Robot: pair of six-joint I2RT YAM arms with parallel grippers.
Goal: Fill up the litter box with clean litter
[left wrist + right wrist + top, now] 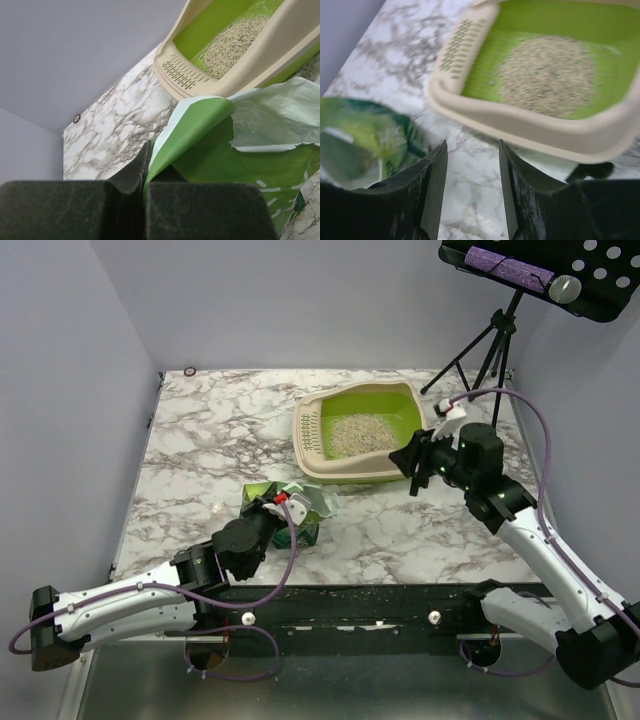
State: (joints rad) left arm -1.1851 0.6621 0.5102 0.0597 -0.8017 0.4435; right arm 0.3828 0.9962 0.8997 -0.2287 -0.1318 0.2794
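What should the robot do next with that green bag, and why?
Probably the left pincer, shut on an edge of the green bag, should lift it toward the litter box: the litter there is only a small pile with bare green floor around it, and the right pincer hangs open, empty.

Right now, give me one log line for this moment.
left gripper: shut on bag | right gripper: open, empty, near box | litter: pile in box, green floor partly bare

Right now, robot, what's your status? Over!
Left gripper shut on bag. Right gripper open, empty, near box. Litter piled mid-box, green floor showing around it. Nothing blocks the box.
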